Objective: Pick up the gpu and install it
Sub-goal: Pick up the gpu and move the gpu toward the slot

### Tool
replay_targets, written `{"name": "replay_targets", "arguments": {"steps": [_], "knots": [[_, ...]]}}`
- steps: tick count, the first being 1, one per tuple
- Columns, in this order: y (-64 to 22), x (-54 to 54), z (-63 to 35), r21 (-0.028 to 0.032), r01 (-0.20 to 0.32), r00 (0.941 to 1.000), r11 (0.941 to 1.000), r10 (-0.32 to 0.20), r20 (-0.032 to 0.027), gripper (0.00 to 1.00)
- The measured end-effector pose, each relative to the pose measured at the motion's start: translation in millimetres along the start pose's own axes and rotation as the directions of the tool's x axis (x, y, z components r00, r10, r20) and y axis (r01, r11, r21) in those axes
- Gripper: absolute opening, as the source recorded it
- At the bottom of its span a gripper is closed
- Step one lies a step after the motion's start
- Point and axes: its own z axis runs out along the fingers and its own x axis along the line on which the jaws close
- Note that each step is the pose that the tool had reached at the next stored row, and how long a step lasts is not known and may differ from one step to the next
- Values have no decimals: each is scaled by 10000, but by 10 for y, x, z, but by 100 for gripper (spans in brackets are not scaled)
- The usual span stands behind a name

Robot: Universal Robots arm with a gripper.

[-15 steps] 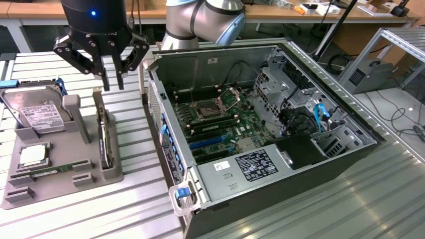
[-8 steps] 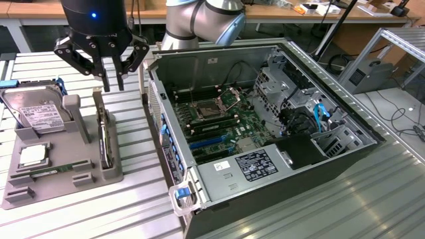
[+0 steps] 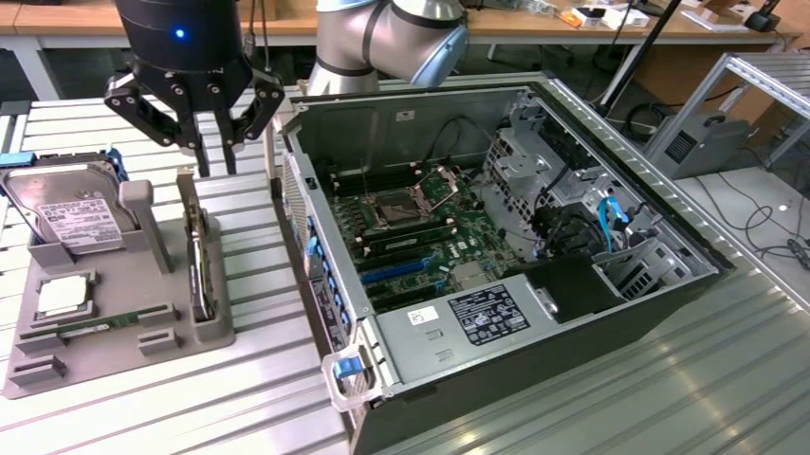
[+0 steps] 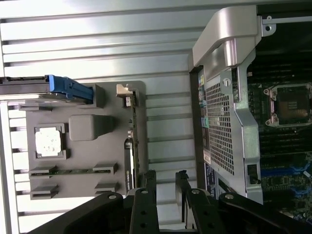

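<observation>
The gpu (image 3: 196, 248) stands on its edge in a slot of the grey holder tray (image 3: 215, 327), so I see it as a thin card with a silver bracket. In the wrist view the gpu (image 4: 130, 146) appears edge-on, just beyond the black fingers (image 4: 148, 181) and a little to one side of the gap. My gripper (image 3: 215, 159) hangs above and just to the right of the card without touching it. Its jaws stand partly open, and nothing is between them in the wrist view either (image 4: 165, 178).
The tray also holds a hard drive (image 3: 70, 213) with a blue caddy (image 4: 68, 87), a processor (image 3: 60, 297) and a memory stick (image 3: 108, 322). An open computer case (image 3: 418, 104) lies at the exterior view's right, its motherboard (image 3: 418, 227) exposed. The slatted metal table (image 3: 152, 417) carries everything.
</observation>
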Motion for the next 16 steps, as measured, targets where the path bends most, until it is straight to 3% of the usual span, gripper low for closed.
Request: {"name": "replay_targets", "arguments": {"steps": [16], "knots": [[-2, 1, 41, 0, 0, 10000, 10000, 0, 0, 30]]}}
